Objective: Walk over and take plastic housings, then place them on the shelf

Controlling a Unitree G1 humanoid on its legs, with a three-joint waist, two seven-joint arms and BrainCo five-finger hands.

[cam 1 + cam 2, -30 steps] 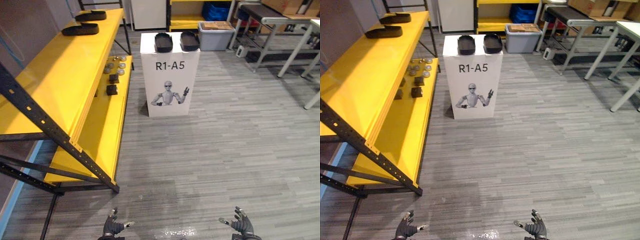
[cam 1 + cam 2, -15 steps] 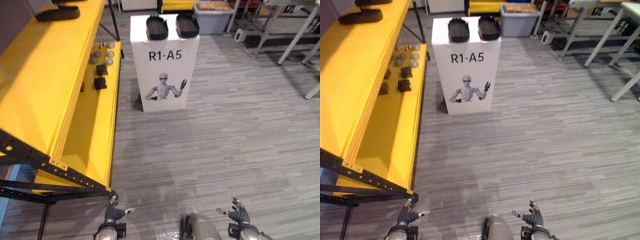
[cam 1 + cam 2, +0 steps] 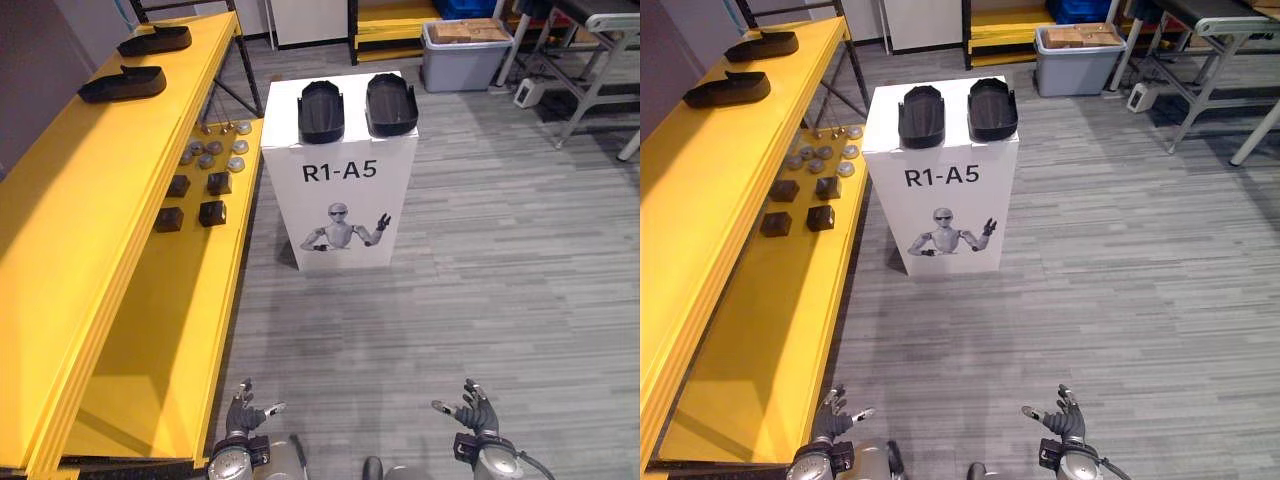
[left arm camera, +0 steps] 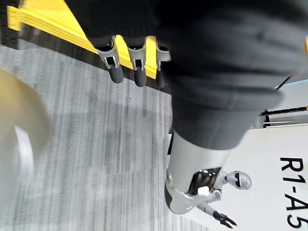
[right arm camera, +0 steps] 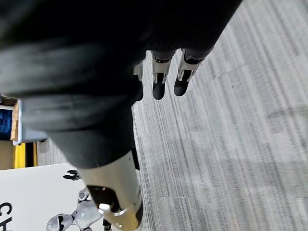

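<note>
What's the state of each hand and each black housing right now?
Left hand: open, empty.
Right hand: open, empty.
Two black plastic housings: side by side on the white box stand, untouched.
Two more black plastic housings: lying on the top level of the yellow shelf.

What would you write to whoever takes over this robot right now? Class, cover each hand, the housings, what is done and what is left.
Hands: left hand open, empty; right hand open, empty.
The white stand ahead carries the left housing and right housing, side by side.
The yellow shelf already bears the nearer shelf housing and farther shelf housing on top.
Left: reach the stand, take both, place them on the shelf.
</note>
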